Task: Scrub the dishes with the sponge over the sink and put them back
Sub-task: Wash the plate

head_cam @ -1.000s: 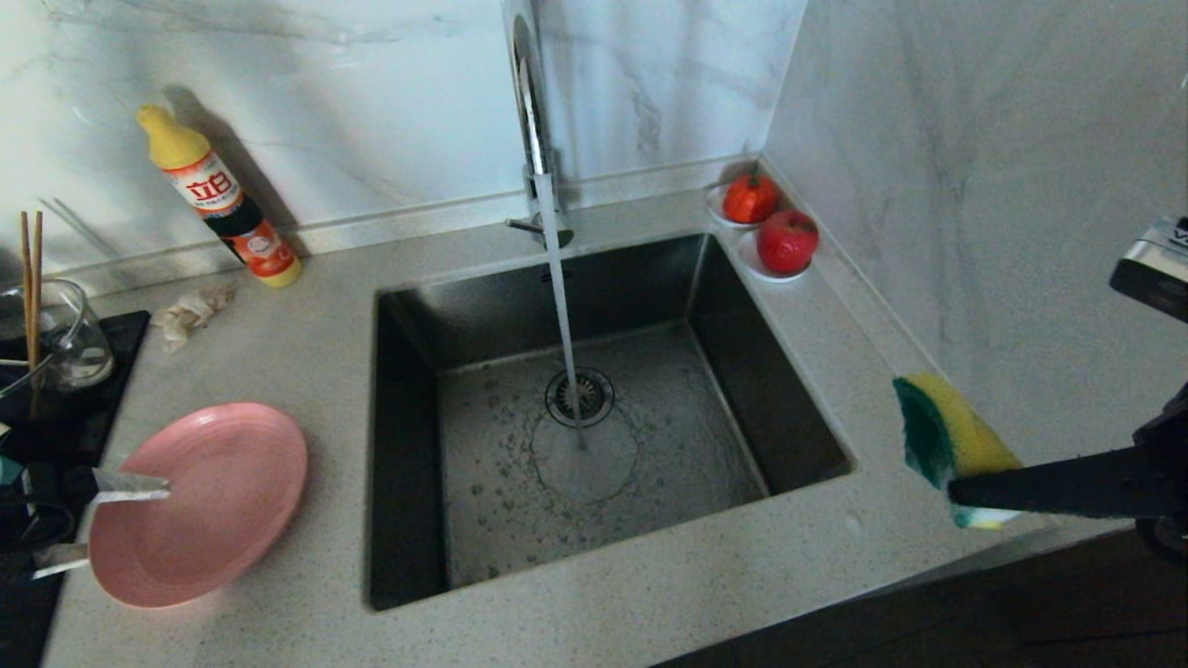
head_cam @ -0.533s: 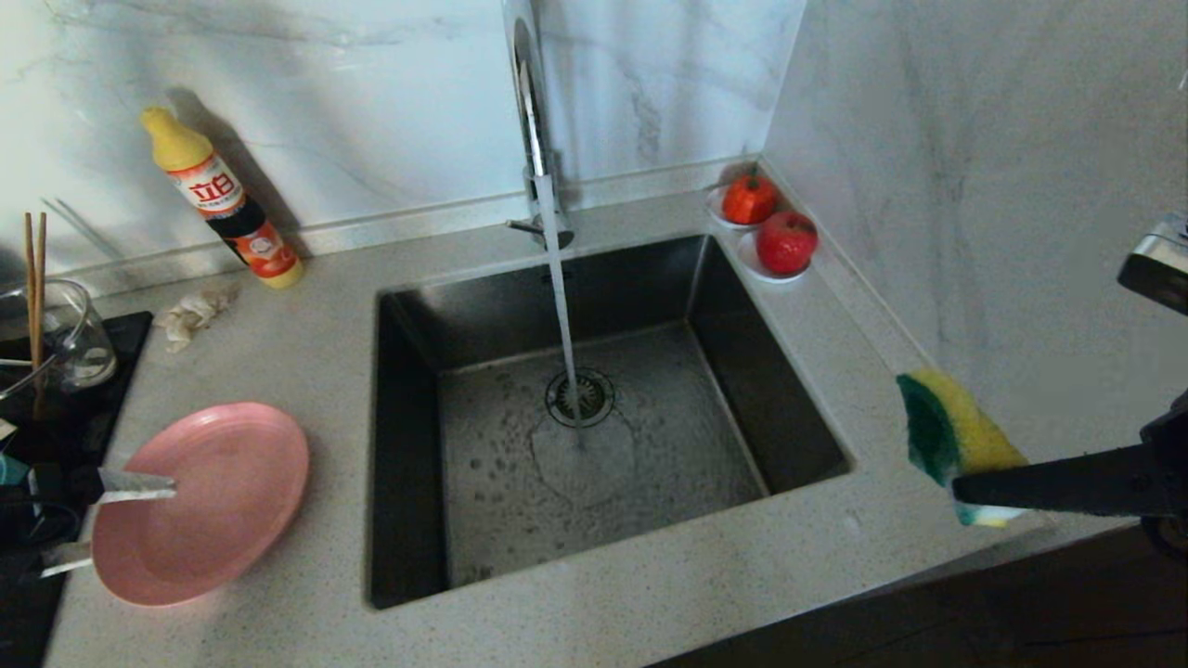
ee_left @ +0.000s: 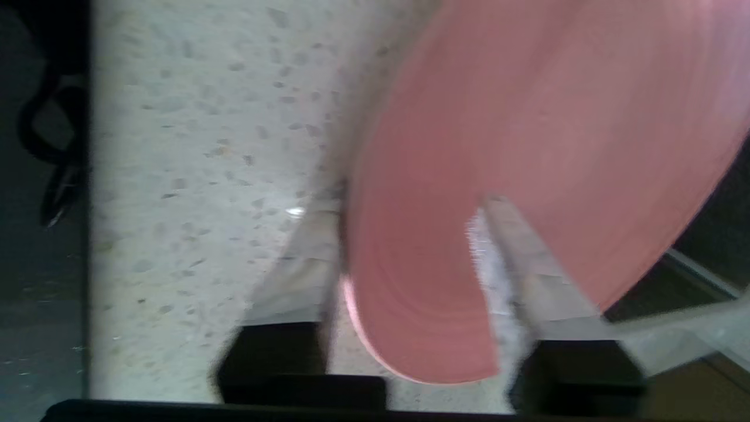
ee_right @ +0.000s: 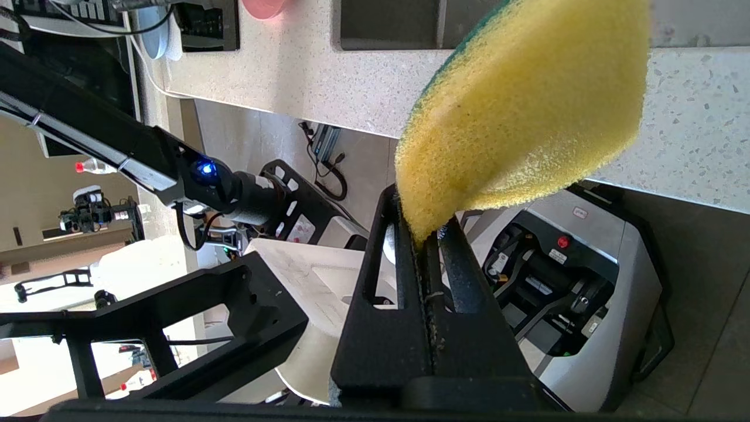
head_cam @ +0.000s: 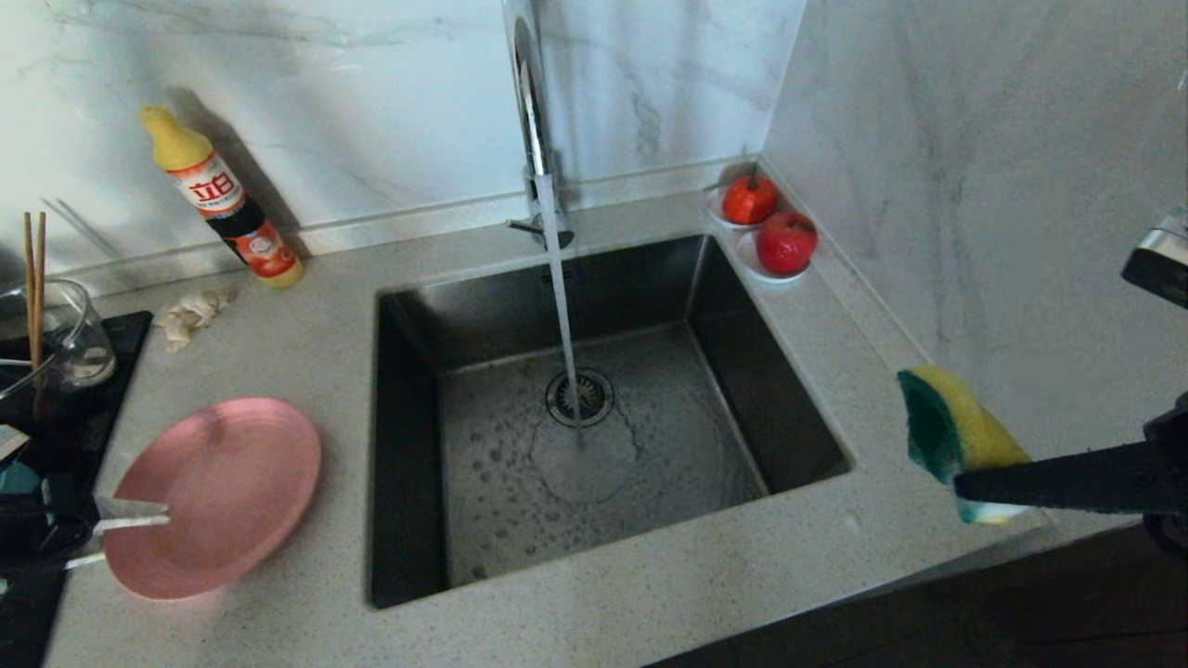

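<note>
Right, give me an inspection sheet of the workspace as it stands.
Surface: speckled countertop around steel sink; tap running.
Job's things: pink plate tilted at the counter's left; sponge right of the sink; chopsticks upright in glass jug.
Clutter: detergent bottle, rag, two red fruits on saucers.
Grippers: left gripper straddles the plate's rim; right gripper shut on sponge.
Cables: black cable left of the counter.
Surroundings: marble walls; other equipment below the counter.

Left gripper (head_cam: 111,533) mostly cut off by head view's edge. Pink plate (ee_left: 527,176) blurry in left wrist view. Sponge (ee_right: 521,111) bottom squeezed, hidden between right gripper (ee_right: 425,234) fingers.
</note>
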Motion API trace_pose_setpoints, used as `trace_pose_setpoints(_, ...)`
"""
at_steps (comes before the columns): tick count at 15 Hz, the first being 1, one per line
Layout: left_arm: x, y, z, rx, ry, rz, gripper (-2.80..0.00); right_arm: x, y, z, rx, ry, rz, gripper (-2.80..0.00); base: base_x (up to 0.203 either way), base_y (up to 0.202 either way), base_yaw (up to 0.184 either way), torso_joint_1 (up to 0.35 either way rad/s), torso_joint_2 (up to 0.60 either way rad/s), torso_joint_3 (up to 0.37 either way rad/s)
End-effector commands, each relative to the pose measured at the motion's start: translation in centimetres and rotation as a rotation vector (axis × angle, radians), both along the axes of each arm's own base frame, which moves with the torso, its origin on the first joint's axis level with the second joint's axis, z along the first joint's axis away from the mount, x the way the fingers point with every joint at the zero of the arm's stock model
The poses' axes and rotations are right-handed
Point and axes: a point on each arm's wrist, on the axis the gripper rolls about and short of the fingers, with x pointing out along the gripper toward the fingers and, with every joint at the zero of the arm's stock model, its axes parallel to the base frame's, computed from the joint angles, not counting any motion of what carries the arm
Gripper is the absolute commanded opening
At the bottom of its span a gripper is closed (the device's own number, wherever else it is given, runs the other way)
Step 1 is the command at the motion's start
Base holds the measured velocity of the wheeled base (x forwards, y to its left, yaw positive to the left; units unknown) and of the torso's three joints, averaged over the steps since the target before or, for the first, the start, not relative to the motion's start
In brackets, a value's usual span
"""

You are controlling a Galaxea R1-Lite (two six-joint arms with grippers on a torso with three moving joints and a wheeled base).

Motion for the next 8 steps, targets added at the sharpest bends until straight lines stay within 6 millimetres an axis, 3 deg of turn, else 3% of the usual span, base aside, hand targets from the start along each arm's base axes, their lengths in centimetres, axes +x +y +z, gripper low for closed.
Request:
trace_pose_setpoints(1,0.1,0.1,-0.1,-0.003,-0.002,-0.001,-2.8,-0.1,0.0,0.0,0.001,0.004,0.002,-2.8,0.0,0.0,0.0,0.0,0.0,0.0)
trace_pose_setpoints(5,-0.1,-0.1,0.6,0.009,-0.021,-0.003,-2.8,0.0,0.0,0.1,0.004,0.003,0.003,-2.8,0.0,0.0,0.0,0.0,0.0,0.0)
trace_pose_setpoints(8,-1.1,-1.1,2.8,0.031,-0.07,-0.002,-2.8,0.1,0.1,-0.2,-0.002,0.015,0.003,-2.8,0.0,0.0,0.0,0.0,0.0,0.0)
